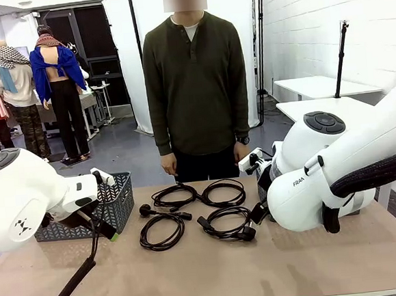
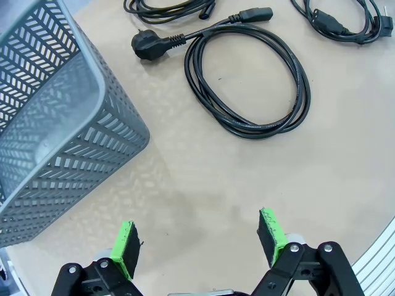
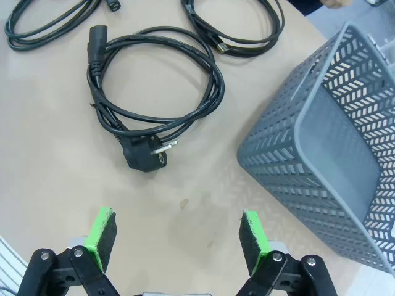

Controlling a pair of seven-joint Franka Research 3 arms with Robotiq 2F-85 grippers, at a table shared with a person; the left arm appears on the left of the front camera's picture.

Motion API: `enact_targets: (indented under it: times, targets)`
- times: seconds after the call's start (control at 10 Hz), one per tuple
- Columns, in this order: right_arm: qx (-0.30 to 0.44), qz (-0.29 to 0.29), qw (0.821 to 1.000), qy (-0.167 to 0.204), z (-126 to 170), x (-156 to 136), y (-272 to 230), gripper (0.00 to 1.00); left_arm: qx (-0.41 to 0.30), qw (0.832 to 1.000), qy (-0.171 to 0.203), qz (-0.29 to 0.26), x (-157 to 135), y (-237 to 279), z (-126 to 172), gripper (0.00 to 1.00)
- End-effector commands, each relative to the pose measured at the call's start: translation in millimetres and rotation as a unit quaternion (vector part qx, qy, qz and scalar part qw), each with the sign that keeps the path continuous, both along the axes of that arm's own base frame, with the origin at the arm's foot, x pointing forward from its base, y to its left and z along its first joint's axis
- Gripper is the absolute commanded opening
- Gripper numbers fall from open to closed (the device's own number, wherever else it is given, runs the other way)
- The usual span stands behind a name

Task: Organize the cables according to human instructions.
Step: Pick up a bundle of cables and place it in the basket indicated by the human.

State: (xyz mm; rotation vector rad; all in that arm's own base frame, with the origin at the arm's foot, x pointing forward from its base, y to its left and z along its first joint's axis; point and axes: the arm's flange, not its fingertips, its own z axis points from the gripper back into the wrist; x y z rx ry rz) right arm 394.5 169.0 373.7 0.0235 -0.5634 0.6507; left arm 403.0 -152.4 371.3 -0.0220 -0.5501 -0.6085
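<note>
Four black cable loops lie mid-table: two far ones (image 1: 177, 206) (image 1: 224, 205) in front of the human (image 1: 195, 86), who stands with hands down, and two nearer ones. My left gripper (image 2: 200, 243) (image 1: 108, 232) hovers open above bare table, short of the near left cable (image 2: 302, 92) (image 1: 146, 210), with a round plug (image 2: 146, 44). My right gripper (image 3: 179, 240) is open too, above the table just short of the near right cable (image 3: 216, 86) (image 1: 246, 235) and its angled plug (image 3: 143, 154). Nothing sits between either pair of fingers.
A grey lattice basket (image 1: 120, 202) (image 2: 55, 123) stands at the table's left, beside my left gripper. Another grey basket (image 3: 327, 135) stands close to my right gripper. The right arm's bulky white body (image 1: 323, 172) covers the table's right side in the front view.
</note>
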Motion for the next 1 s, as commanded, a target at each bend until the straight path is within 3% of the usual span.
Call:
enact_targets:
  times: [0.0,0.5,0.9]
  targets:
    - [0.009,0.007,1.000,0.005,6.2,1.3,-0.4,1.00,0.000,1.000,-0.003,-0.007,-1.1,0.2,4.2,1.00]
    - [0.046,0.056,0.997,0.014,61.1,4.1,-21.3,1.00,-0.027,0.998,-0.020,-0.062,-4.0,19.5,54.2,1.00]
    - [0.092,0.131,0.987,0.018,98.2,-0.9,-50.1,1.00,-0.089,0.982,-0.016,-0.165,-7.0,49.5,95.2,1.00]
